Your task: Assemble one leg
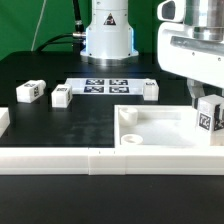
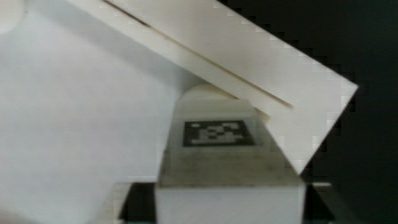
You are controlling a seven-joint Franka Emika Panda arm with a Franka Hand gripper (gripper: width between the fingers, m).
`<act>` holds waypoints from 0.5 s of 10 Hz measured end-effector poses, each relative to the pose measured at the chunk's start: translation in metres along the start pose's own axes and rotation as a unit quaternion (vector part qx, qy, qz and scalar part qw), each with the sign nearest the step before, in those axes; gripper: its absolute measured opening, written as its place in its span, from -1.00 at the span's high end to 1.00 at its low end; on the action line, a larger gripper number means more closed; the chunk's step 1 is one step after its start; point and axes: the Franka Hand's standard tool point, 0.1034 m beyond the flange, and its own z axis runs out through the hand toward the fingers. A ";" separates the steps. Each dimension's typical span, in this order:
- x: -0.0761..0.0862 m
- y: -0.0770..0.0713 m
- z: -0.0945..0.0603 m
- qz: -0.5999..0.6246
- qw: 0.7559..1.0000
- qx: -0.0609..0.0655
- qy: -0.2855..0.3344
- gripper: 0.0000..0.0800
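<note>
My gripper (image 1: 207,112) is at the exterior view's right, over the near right corner of the large white tray-like part (image 1: 160,138). It is shut on a leg (image 1: 210,115), a small white block with a black-and-white tag, held upright just above or at the tray's corner. In the wrist view the leg (image 2: 221,150) fills the space between my dark fingers (image 2: 143,203), with the tray's raised rim (image 2: 267,70) running diagonally behind it. Three more legs lie on the black table: one (image 1: 28,92), one (image 1: 61,96) and one (image 1: 149,90).
The marker board (image 1: 100,85) lies flat at the back middle, before the robot base (image 1: 108,35). A long white rail (image 1: 90,160) runs along the front, and a white piece (image 1: 3,122) sits at the left edge.
</note>
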 end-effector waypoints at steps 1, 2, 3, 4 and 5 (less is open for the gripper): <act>0.000 0.000 0.000 0.028 1.000 0.000 0.000 0.27; -0.001 0.000 0.000 0.082 0.997 0.000 -0.001 0.27; -0.001 0.000 0.000 0.145 0.989 0.001 -0.002 0.27; -0.002 0.000 0.000 0.197 0.980 0.001 -0.001 0.27; -0.002 0.000 0.000 0.224 0.975 0.001 -0.001 0.27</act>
